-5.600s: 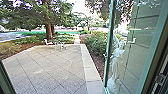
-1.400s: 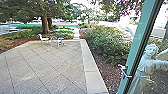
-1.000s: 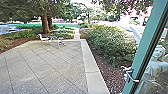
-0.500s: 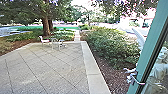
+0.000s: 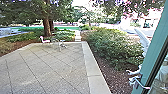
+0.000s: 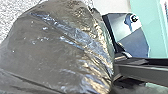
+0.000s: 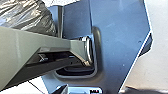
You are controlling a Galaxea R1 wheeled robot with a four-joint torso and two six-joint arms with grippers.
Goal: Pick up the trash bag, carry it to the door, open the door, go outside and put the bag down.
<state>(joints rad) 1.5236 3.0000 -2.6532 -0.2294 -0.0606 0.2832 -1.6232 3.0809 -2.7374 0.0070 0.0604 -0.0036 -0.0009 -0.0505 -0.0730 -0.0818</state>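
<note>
Looking out over the paved yard [image 5: 47, 71] ahead, past the open green-framed door [image 5: 152, 51] at 2 o'clock, handle [image 5: 137, 81] near its edge. Beyond, toward 11 o'clock, a pale chair [image 5: 45, 40] beside a small table [image 5: 58, 42]; toward 1 o'clock, green bushes [image 5: 112, 47]. Up close in the left wrist view, the shiny, bulging trash bag [image 6: 55, 52]. Cannot tell left pincer or right pincer as wide, narrow or holding anything.

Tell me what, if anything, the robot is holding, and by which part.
Apparently the trash bag, near its gathered end where the folds converge; the grip itself cannot be made out.
</note>
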